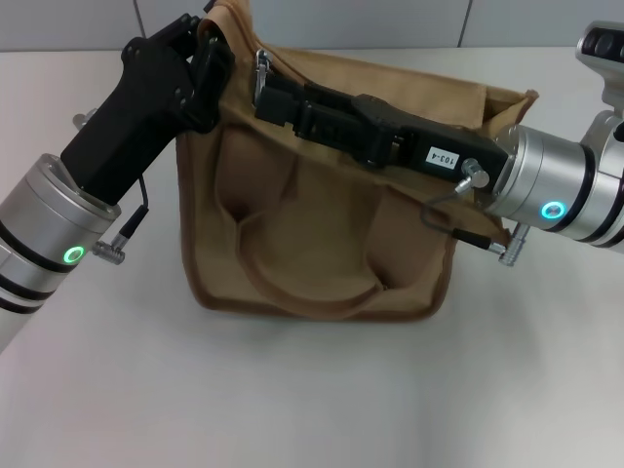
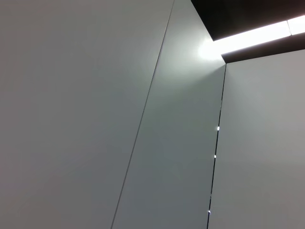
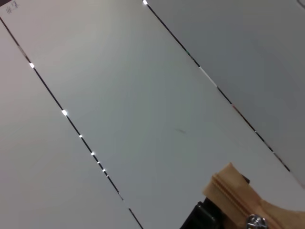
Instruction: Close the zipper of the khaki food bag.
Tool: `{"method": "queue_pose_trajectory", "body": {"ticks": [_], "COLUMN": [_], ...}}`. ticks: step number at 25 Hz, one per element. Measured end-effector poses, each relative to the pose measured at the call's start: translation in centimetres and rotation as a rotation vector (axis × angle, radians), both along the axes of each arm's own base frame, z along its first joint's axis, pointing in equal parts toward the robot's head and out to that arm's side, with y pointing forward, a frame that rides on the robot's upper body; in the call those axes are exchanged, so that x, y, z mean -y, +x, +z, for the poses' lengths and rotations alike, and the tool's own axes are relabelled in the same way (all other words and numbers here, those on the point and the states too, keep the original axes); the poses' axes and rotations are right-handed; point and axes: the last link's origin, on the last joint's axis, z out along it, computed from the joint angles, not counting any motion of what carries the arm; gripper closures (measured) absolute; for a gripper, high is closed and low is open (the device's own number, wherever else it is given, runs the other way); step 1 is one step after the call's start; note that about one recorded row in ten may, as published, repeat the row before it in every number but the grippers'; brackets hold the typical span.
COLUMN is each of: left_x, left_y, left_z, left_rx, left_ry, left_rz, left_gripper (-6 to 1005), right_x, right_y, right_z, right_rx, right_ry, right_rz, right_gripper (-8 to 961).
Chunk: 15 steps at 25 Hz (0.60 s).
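- One khaki food bag [image 1: 322,234], centre frame, long axis left-right.
- One zipper [image 1: 261,66], pull upper left.
- Two grippers: left gripper [image 1: 210,44] clamps the bag's upper-left corner; right gripper [image 1: 268,93] is closing on the pull.

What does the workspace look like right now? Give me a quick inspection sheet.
Surface: white table, bare around the bag.
Job's things: khaki food bag upright; zipper pull at the top left end.
Clutter: nothing seen.
Grippers: left end effector at the bag's top left corner; right end effector reaching across the top near the pull.
Cables: thin leads at both wrists.
Surroundings: grey wall panels.
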Motion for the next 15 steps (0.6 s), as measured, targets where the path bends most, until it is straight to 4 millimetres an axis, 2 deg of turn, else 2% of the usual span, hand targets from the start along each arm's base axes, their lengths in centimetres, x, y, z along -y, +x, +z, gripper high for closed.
{"method": "queue_pose_trajectory", "body": {"ticks": [1,4,10,15], "left_x": [0.0,-0.05,0.05,0.03], "left_y": [0.02,0.24,0.71,1.0], "left_z": [0.0,-0.12,-0.55,-0.63], "left_rx": [0.0,0.001,0.004,-0.001], "left_ry": [0.0,-0.007,-0.009,-0.015], "left_rz": [-0.001,-0.008,-0.018,-0.035], "left_gripper": [932,930,925,921], "right_x": [-0.04,-0.31,-0.85,-0.58], "right_y": [0.03,-0.01,-0.19,-0.86], "right_z": [-0.02,-0.14,-0.26,-0.09], "right_rx": [0.002,0.013,0.028,0.015], "right_ry": [0.002,0.006,-0.002,-0.014], "right_rz": [-0.003,-0.012,-0.031,0.017], "right_gripper": [257,475,475,476]}}
